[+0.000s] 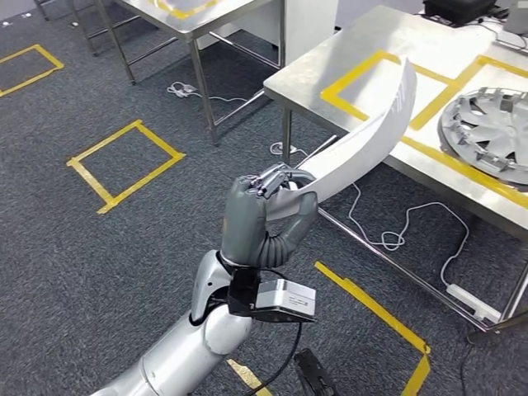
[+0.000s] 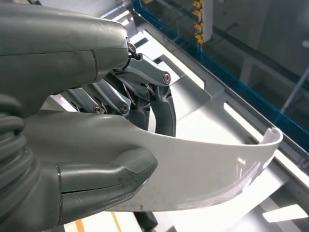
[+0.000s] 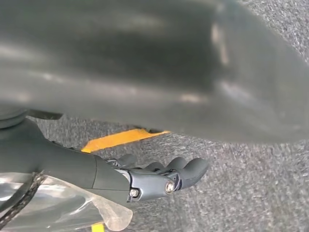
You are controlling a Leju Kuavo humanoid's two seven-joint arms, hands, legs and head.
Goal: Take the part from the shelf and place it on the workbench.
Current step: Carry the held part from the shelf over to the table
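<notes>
My left hand (image 1: 258, 219) grips one end of a long, curved white part (image 1: 367, 140), held up in the air. The part's far end reaches over the near corner of the steel workbench (image 1: 349, 58). In the left wrist view the thumb lies along the part (image 2: 204, 169) and the darker fingers (image 2: 160, 104) wrap behind it. My right hand (image 3: 160, 176) hangs low over the grey carpet, fingers stretched out side by side with nothing in them.
The workbench carries yellow tape rectangles (image 1: 374, 62) and a silver wheel cover (image 1: 488, 132) at the right. White cables (image 1: 398, 235) and a power strip (image 1: 473, 304) lie under it. Another steel table (image 1: 186, 25) stands behind. Yellow tape squares (image 1: 124, 165) mark the carpet.
</notes>
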